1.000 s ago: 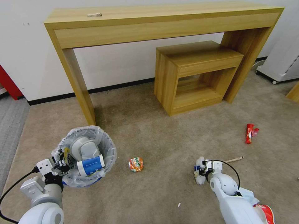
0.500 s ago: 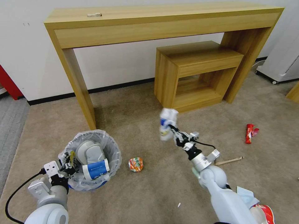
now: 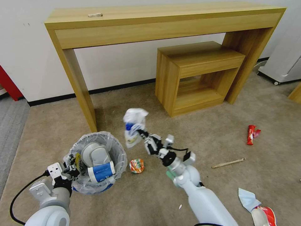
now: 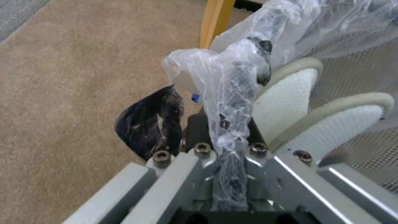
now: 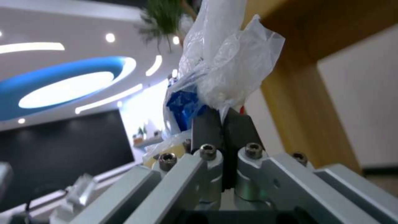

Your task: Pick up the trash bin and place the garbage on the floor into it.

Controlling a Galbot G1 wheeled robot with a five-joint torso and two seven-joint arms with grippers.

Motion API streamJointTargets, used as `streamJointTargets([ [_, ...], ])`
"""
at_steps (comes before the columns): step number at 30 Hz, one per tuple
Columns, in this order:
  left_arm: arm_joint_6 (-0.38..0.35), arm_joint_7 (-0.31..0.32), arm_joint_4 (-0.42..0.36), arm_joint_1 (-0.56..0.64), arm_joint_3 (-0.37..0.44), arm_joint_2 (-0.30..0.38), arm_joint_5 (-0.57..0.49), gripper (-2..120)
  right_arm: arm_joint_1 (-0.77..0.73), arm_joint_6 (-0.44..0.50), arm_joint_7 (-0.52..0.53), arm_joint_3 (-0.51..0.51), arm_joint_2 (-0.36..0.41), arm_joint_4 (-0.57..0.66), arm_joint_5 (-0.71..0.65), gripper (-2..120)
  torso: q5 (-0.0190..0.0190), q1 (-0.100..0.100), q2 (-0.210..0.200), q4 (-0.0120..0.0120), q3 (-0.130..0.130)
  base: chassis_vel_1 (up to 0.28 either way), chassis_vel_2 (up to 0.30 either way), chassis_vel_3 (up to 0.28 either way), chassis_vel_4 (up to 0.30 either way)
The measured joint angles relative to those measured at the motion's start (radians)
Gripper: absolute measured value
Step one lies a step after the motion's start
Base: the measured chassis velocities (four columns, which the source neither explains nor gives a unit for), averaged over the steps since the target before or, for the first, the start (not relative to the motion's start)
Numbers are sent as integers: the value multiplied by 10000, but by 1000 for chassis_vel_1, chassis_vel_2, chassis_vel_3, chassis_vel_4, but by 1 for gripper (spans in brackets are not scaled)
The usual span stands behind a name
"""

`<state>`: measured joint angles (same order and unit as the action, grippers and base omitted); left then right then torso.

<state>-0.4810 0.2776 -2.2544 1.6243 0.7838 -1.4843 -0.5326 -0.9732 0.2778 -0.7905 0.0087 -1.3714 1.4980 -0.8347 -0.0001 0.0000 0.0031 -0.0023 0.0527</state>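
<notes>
The trash bin point(image 3: 116, 158), lined with crinkled clear plastic, is low on the left over the beige floor point(image 3: 147, 194). White slippers point(image 3: 95, 153) and a blue paper cup point(image 3: 101, 172) lie inside it. My left gripper point(image 3: 71, 171) is shut on its rim and liner point(image 4: 226, 77). My right gripper point(image 3: 140, 131) is raised just right of the bin, shut on a white and blue plastic wrapper point(image 3: 133, 125), which also shows in the right wrist view point(image 5: 226, 65). More garbage lies on the carpet: an orange wrapper point(image 3: 137, 165), a red wrapper point(image 3: 250, 134), a wooden stick point(image 3: 228, 163) and a mask point(image 3: 248, 199).
A tall wooden console table point(image 3: 156, 22) stands against the wall, one leg point(image 3: 82, 94) right behind the bin. A low wooden cube shelf point(image 3: 197, 75) sits under it. A red packet point(image 3: 265, 216) lies at the bottom right. A white appliance point(image 3: 285, 59) stands at the far right.
My right gripper lifted the white and blue wrapper off the carpet and swung it left, close to the bin. The left gripper shifted the bin slightly right and nearer.
</notes>
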Motion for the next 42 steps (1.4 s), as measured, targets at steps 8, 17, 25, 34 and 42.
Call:
streamJointTargets([
  [8,34,-119,67,-13,-191,-64,274,1,719,-8,402,-1419,-64,-865,146,0,0,0,0,0,0,0,0,0,0],
  [17,103,-231,17,0,-278,-125,444,1,715,159,917,-2020,-167,-1157,565,0,0,0,1,0,0,0,0,0,0],
  [25,112,-293,-97,20,-456,-189,592,1,598,209,1586,-2108,-209,-1149,801,0,1,0,1,-1,0,0,0,0,0],
  [34,149,-311,-97,42,-405,-178,592,1,495,0,1396,-1859,-20,-799,744,35,0,0,1,-1,0,0,0,0,0],
  [42,148,-311,-108,28,-399,-166,613,1,315,-235,602,-1484,212,-502,894,62,1,0,1,0,0,0,0,0,0],
])
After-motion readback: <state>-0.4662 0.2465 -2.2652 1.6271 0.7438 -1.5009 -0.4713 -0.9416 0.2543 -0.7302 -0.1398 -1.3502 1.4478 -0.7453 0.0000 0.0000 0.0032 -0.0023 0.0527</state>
